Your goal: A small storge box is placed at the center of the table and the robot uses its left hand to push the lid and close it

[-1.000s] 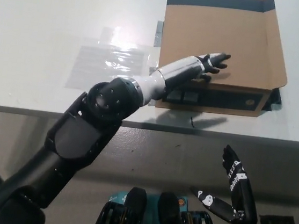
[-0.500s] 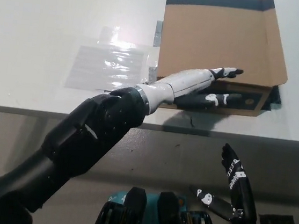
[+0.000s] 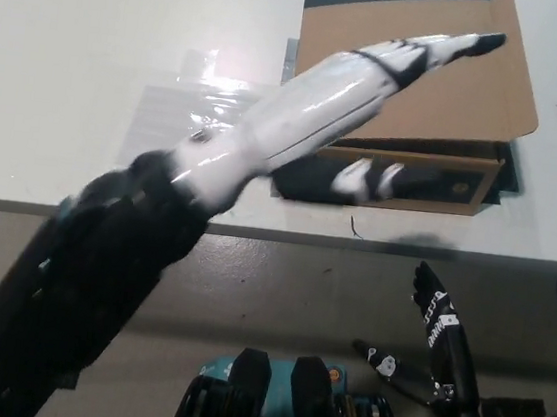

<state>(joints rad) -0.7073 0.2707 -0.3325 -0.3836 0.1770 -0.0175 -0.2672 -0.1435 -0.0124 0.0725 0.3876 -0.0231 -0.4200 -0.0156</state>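
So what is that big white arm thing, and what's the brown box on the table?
You are looking through a camera on a robot's head, pointing down at a table. The big white thing is the robot's own left hand, stretched out flat over a brown cardboard storage box. The brown sheet on top is the box's lid, and the hand is there to push it shut. It looks big only because it is close to the camera. The hand holds nothing; its fingers are spread out. A see-through plastic sheet lies on the table beside the box. Down at the bottom right is the robot's black right hand, open and resting below the table edge, not touching anything.
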